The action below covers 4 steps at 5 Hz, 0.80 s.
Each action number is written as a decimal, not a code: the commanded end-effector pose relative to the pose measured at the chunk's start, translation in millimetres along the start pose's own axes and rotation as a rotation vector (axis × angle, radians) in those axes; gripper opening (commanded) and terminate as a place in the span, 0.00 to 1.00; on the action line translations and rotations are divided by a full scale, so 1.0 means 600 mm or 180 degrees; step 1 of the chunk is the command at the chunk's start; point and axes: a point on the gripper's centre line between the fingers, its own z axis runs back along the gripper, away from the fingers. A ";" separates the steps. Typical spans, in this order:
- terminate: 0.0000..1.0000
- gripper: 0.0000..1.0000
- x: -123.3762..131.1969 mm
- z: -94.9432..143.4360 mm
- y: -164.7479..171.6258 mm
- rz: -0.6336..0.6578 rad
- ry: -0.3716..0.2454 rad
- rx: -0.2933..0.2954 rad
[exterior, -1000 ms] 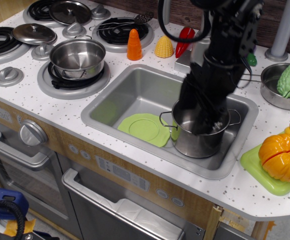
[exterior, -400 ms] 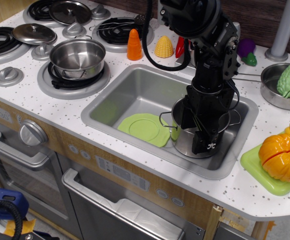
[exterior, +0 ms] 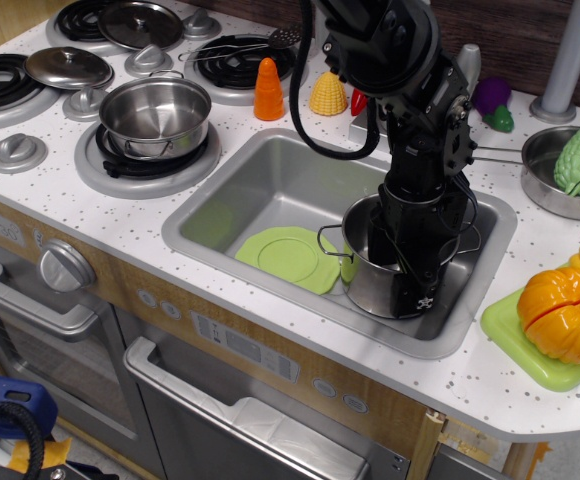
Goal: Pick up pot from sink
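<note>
The pot [exterior: 368,285] stands upright in the right front part of the sink [exterior: 270,180]; its left wire handle shows, and its right side is hidden by the arm. My gripper [exterior: 407,282] points straight down at the pot's front right rim. One black finger [exterior: 417,293] hangs outside the wall and the other reaches inside the pot. The jaws look open, straddling the rim. The pot rests on the sink floor.
A green plate [exterior: 288,258] lies in the sink left of the pot. A shallower steel pot [exterior: 156,115] sits on a burner at left. A steel pan [exterior: 542,178] with a green vegetable, and an orange pumpkin [exterior: 565,312], lie at right.
The arm has swung over the pot and come down, so the gripper now sits lower on the front right rim. The pot has not moved.
</note>
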 end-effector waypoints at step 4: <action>0.00 0.00 0.000 0.048 0.010 0.0413 0.0152 0.0206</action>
